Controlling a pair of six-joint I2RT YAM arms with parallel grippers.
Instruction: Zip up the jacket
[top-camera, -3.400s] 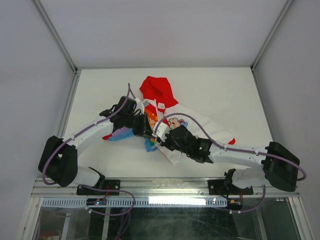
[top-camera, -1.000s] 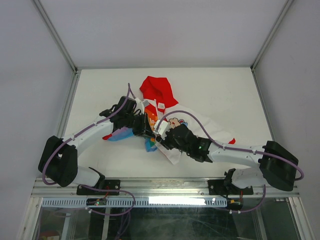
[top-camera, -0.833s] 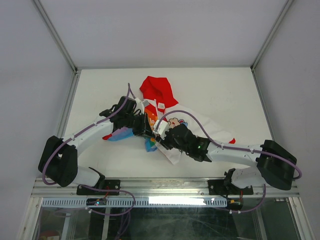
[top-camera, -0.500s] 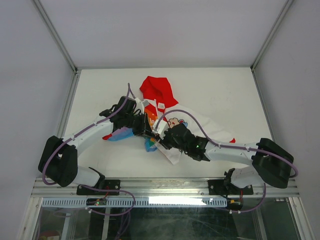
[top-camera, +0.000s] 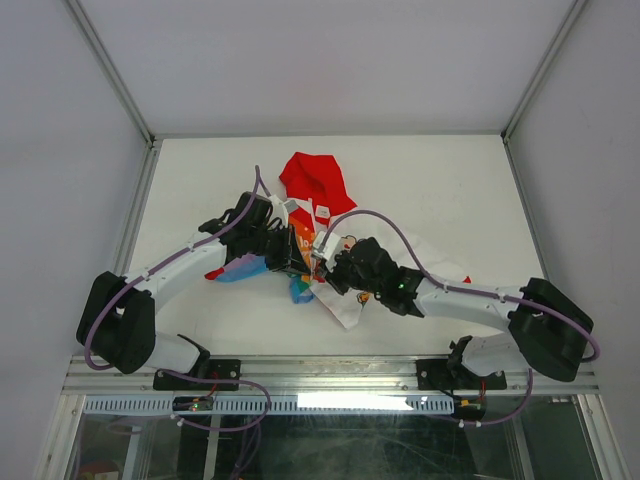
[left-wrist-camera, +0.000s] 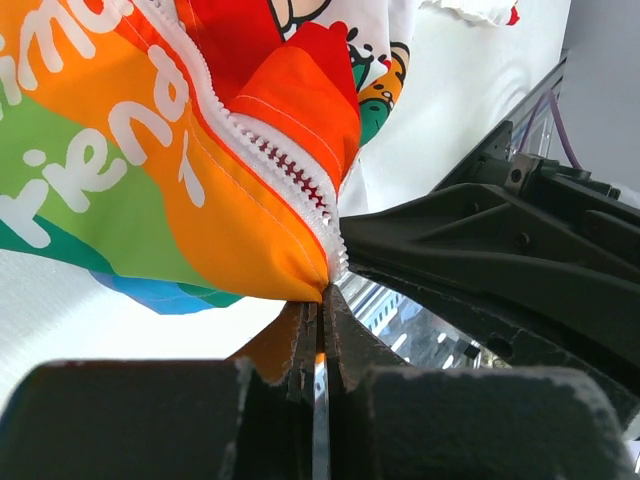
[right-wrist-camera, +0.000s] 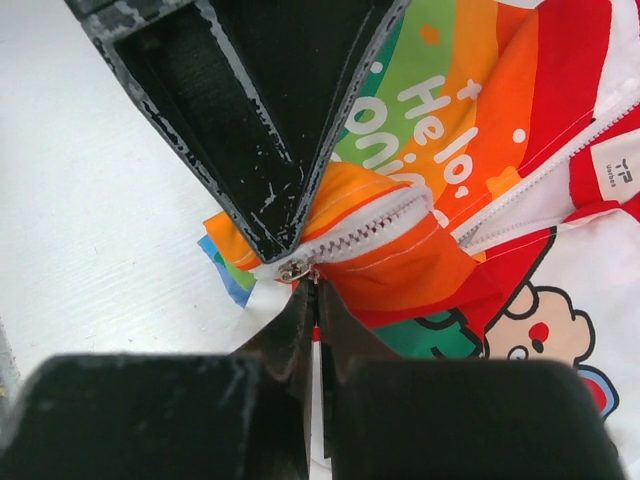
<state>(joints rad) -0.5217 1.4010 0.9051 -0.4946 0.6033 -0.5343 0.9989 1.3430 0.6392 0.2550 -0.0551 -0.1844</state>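
Left wrist view is showing the left claw (left-wrist-camera: 318, 340) pinching the jacket (left-wrist-camera: 200, 170) at its hem corner, likely anchoring the zipper's base, while the right claw (right-wrist-camera: 315, 320) is squeezing the zipper pull (right-wrist-camera: 297, 269). Jacket is lying mid-desk (top-camera: 450, 180), hood (top-camera: 312, 180) toward twelve o'clock.

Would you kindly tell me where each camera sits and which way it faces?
Top external: above and behind, facing down at the table and the jacket; both arms show.
Left wrist: on the left arm, facing the jacket's hem; the left gripper shows.
Right wrist: on the right arm, facing the zipper slider; the right gripper shows.
Both wrist views share the zipper.
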